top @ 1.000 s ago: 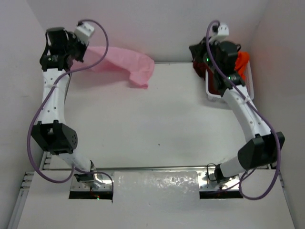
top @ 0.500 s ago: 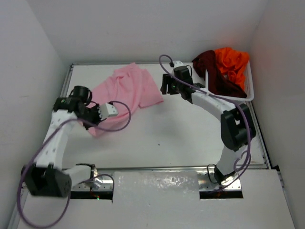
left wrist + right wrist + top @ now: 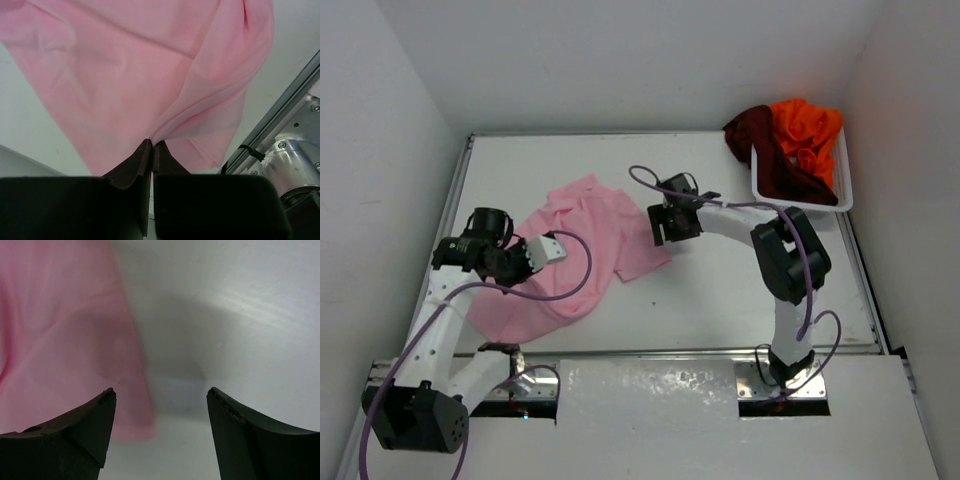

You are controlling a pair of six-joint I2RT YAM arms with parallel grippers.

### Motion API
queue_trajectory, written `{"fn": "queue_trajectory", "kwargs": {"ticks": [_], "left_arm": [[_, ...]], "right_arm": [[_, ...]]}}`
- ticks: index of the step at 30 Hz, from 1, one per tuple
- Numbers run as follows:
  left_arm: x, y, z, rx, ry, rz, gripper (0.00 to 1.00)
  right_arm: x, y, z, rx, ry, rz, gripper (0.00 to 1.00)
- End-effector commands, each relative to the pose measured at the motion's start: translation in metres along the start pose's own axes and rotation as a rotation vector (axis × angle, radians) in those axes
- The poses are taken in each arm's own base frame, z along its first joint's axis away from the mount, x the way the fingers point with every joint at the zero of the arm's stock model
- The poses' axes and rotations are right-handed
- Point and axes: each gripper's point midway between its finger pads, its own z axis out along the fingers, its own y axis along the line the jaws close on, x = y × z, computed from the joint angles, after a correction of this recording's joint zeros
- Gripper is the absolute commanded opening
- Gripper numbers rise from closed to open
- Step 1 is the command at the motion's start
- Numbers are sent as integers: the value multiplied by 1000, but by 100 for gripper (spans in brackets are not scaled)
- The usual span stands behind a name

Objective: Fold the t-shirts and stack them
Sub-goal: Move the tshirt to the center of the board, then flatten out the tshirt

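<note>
The light pink t-shirt [image 3: 590, 235] lies loosely spread and wrinkled on the left half of the table. My left gripper [image 3: 505, 268] is shut on a fold of it near the shirt's near-left part; in the left wrist view the fingertips [image 3: 151, 143] pinch the pink cloth [image 3: 150, 75]. My right gripper [image 3: 665, 222] stands open just above the shirt's right edge, and in the right wrist view the pink edge [image 3: 75, 355] lies between its fingertips. The dark maroon t-shirt [image 3: 770, 160] and the bright orange t-shirt [image 3: 808, 130] are bunched in the basket.
A white lattice basket [image 3: 845, 195] stands at the back right corner against the wall. White walls close in the table on three sides. A metal rail [image 3: 280, 130] runs along the near edge by the arm bases.
The pink t-shirt came down from the back onto the table and was dragged toward the near left by my left gripper. My right gripper opened and moved nearer.
</note>
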Motion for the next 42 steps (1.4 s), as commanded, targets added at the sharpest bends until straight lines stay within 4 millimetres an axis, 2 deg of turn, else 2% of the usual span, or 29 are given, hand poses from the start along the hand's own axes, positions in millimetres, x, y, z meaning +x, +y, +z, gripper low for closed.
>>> {"fn": "queue_trajectory", "kwargs": {"ticks": [1,4,10,12,13,14,17,20,21,22,24,25,26,27,28,29,30,31,32,33,34,35,36,37,38,39,40,41,42], "left_arm": [[-17,14,-6,-81,-78,-17,0],[-19,13,-4,-61,-85,-28,0],[-10,15,2,-86,-57,-23,0],[-13,20,2,-110,-65,-30,0],[-14,23,1,-121,-68,-34,0],[-15,25,-1,-129,-73,-37,0],[-17,28,-5,-146,-75,-41,0],[-15,43,-7,-227,-61,-99,0],[-21,60,-10,-303,-92,-158,0],[-16,73,-9,-362,-65,-195,0],[-34,116,-20,-509,-126,-228,0],[-37,136,-12,-525,-99,-241,0],[-48,157,-17,-569,-122,-244,0],[-66,187,-27,-642,-175,-265,0],[-88,229,-40,-700,-195,-274,0],[-104,253,-49,-736,-221,-280,0],[-144,293,-103,-848,-334,-293,0],[-152,324,-82,-835,-313,-325,0],[-167,343,-95,-860,-349,-335,0],[-202,365,-160,-957,-475,-342,0],[-213,387,-141,-932,-485,-355,0],[-237,390,-197,-1001,-596,-348,0],[-243,395,-199,-1000,-613,-338,0],[-251,395,-196,-982,-632,-318,0],[-253,392,-201,-990,-645,-306,0],[-258,393,-219,-1039,-694,-282,0],[-250,375,-202,-986,-676,-265,0],[-249,367,-197,-978,-685,-238,0],[-238,359,-166,-934,-649,-208,0]], "right_arm": [[4,46,-27,-96,-22,-107,71],[46,41,-14,-75,67,-58,71],[86,33,-9,50,166,-173,68],[107,24,3,88,245,-169,56],[108,24,6,88,245,-164,46],[107,23,8,84,239,-153,26],[97,33,10,20,201,-94,0],[87,41,1,-63,134,-34,0],[68,46,-1,-104,52,0,0],[49,54,-13,-174,-3,36,0],[1,44,-20,-212,-93,93,0],[-55,55,-29,-270,-176,96,0],[-84,36,-31,-252,-194,119,0],[-123,32,-38,-257,-255,122,0],[-210,39,-83,-296,-445,107,0],[-238,14,-69,-246,-473,128,0],[-266,4,-82,-216,-519,137,0],[-334,1,-148,-228,-722,143,0],[-354,-30,-150,-184,-781,196,0],[-374,-41,-180,-195,-870,232,0],[-378,-53,-189,-211,-902,292,0],[-396,-64,-256,-226,-1067,291,0],[-394,-70,-271,-216,-1102,288,0],[-385,-76,-267,-175,-1096,254,0],[-385,-78,-283,-157,-1117,233,0],[-383,-74,-300,-157,-1129,209,0],[-380,-73,-303,-159,-1121,192,0],[-376,-70,-303,-170,-1109,188,0],[-371,-69,-303,-174,-1100,182,0]]}}
